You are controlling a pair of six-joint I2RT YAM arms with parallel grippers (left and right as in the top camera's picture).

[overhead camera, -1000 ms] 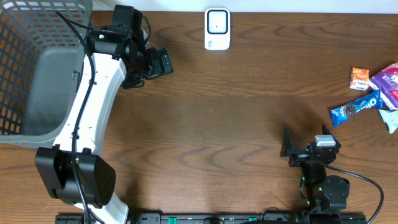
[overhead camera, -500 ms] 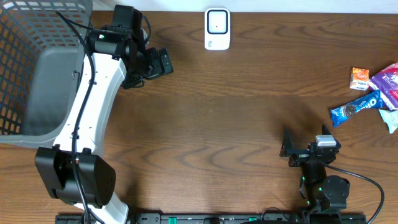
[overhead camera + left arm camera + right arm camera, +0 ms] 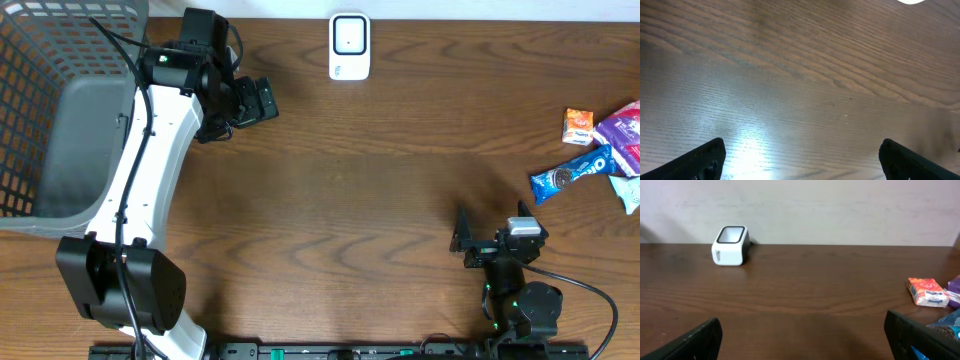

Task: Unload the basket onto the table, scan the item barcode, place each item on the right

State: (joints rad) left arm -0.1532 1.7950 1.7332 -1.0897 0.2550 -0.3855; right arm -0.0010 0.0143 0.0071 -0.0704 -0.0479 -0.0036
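Blue snack packet (image 3: 570,173) lies slanted, long axis seemingly mostly left-right.

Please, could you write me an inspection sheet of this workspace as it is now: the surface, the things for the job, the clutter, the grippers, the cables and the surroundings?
Surface: dark wood-grain table; no spill or damage seen.
Job's things: white scanner at the far edge; orange packet, blue cookie packet and purple packet lie together at the right edge.
Clutter: grey mesh basket at the far left; no item visible inside.
Grippers: left gripper open, holding nothing; right gripper open, holding nothing, apart from the packets.
Cables: left arm cable runs along the white arm; right arm cable loops beside its base.
Surroundings: plain pale wall behind the table.
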